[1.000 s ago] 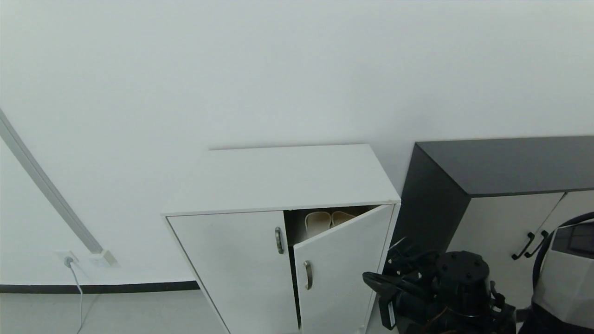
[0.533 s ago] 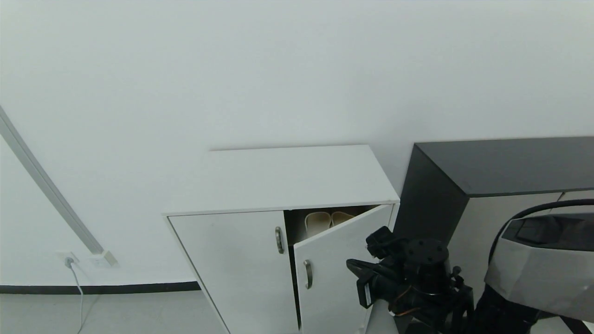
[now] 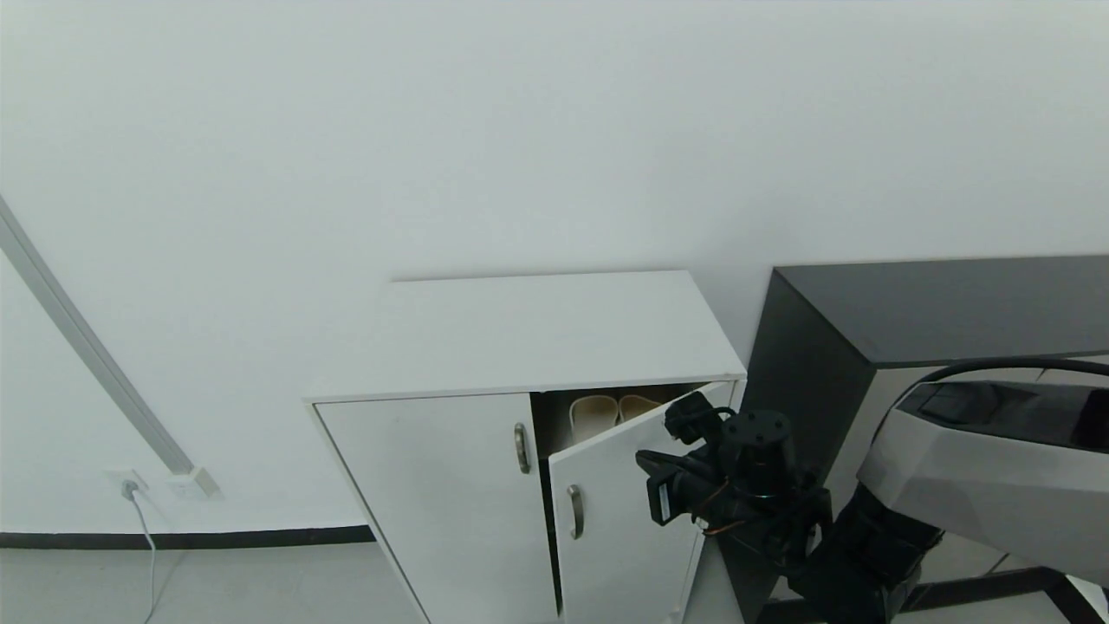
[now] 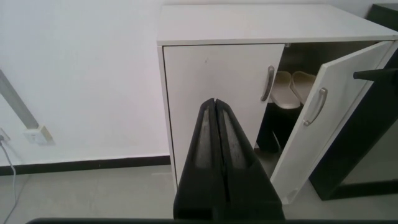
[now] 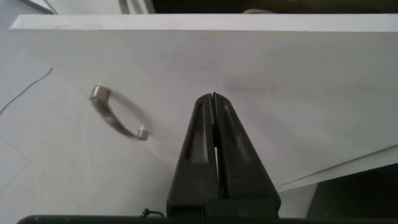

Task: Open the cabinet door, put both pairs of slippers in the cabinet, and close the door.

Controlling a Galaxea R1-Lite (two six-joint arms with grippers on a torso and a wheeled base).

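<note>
— Against the white wall, what stands?
— A white two-door cabinet point(image 3: 537, 334). Its left door point(image 3: 424, 485) is closed. Its right door point(image 3: 624, 494) is ajar, and a pair of beige slippers point(image 3: 593, 418) lies on the upper shelf inside.
— And the claws?
— Right claw point(image 5: 213, 99), fingers pressed together and gripping nothing, points at the ajar door's face, near its curved metal handle point(image 5: 118, 118); whether it touches cannot be told. Left claw point(image 4: 215, 106), likewise closed and empty, sits back from the cabinet front.
</note>
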